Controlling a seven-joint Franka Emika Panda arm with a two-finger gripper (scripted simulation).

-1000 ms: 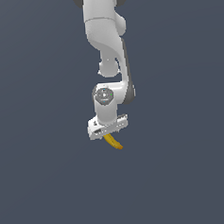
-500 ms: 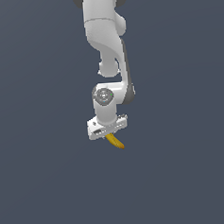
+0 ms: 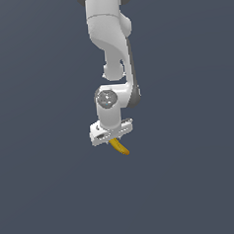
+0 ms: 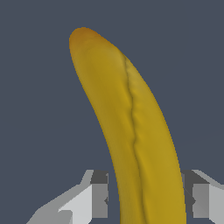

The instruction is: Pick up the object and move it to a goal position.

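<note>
Carrying is the step in hand, as I judge it: the banana (image 3: 119,147) sits in my tool (image 3: 112,137), below my arm (image 3: 111,45), and the grasp part of the task looks done. In the wrist view the two fingers (image 4: 99,192) stand on either side of the banana (image 4: 131,131), pressed to its flanks, so my tool is closed on the fruit and gripping it near one end. The other end, tinged orange-brown, sticks out past the fingers. In the exterior view that free end hangs down and toward the exterior view's right, tilted rather than level.

No counter edge or shadow shows in either view, only a flat dark ground, so I cannot tell whether the banana is lifted clear or how high it is. No goal marker shows in the pictures either, so I cannot say which way the goal lies or how close I am to it.

The next move, in my judgement, calls for keeping the squeeze steady and travelling smoothly to the goal. The grip is off the middle of a curved, smooth thing, so the long free end could swing or twist between the fingers if I jerk or turn fast. Slow, even motion and no loosening of the fingers seem the safe course until I reach the goal.
</note>
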